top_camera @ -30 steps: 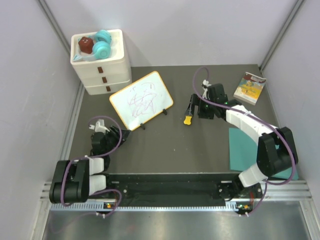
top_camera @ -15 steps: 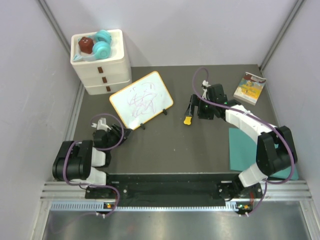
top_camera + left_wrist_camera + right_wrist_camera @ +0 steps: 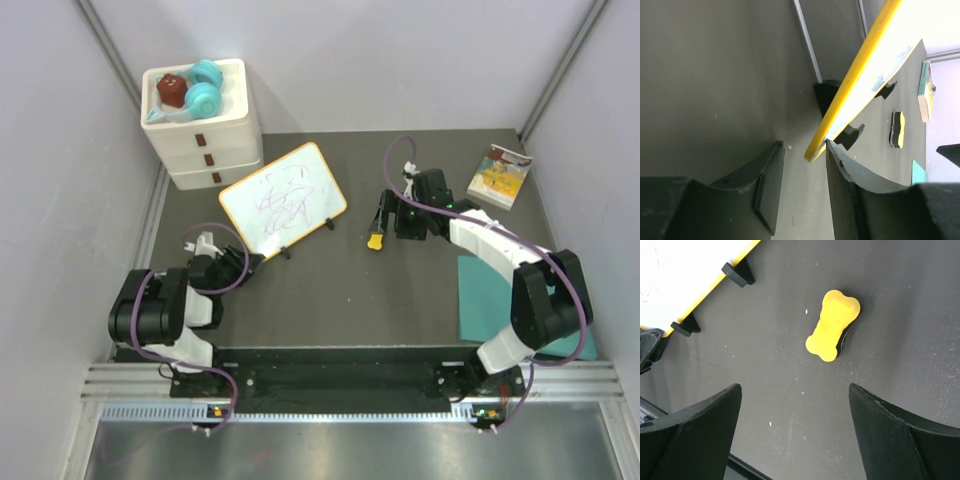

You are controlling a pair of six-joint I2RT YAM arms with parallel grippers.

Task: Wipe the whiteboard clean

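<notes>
The whiteboard (image 3: pixel 283 198), white with an orange-yellow frame and dark scribbles, stands tilted on black feet left of centre. My left gripper (image 3: pixel 246 267) is at its near-left corner. In the left wrist view the frame's corner (image 3: pixel 813 152) sits between the left gripper's (image 3: pixel 802 150) parted fingers, touching the right finger with a gap to the left one. A yellow bone-shaped eraser (image 3: pixel 833 325) lies flat on the table (image 3: pixel 330 280). My right gripper (image 3: pixel 795 387) hovers wide open just short of the eraser (image 3: pixel 375 241), holding nothing.
A white three-drawer box (image 3: pixel 205 125) with toys on top stands at the back left. A booklet (image 3: pixel 500 176) lies at the back right, a teal mat (image 3: pixel 490 300) at the near right. Walls close in on both sides.
The left arm has swung so its gripper points at the whiteboard's near corner, and its jaws have narrowed. The right arm has barely moved.
</notes>
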